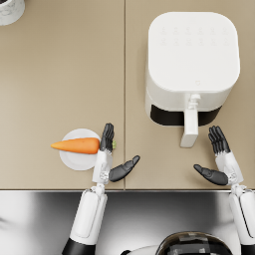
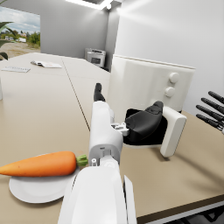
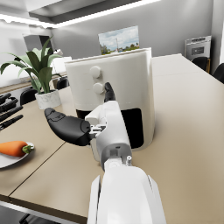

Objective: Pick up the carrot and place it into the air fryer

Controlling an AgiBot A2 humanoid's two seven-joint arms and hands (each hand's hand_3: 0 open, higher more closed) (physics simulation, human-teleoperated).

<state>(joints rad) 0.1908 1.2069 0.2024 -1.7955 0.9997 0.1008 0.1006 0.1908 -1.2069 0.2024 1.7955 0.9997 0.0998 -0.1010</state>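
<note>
The left hand (image 1: 107,154) is covering the carrot's (image 1: 75,145) green end in the head view, so contact there is unclear. The frame's top corner is cropping a pale round object (image 1: 10,10), leaving it unidentifiable. In the right wrist view, the right hand (image 3: 83,124) is blocking the air fryer's (image 3: 118,87) dark opening, and the plate (image 3: 6,161) is running off the edge.

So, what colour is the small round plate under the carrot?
White: the small round plate under the orange carrot shows best in the head view.
</note>
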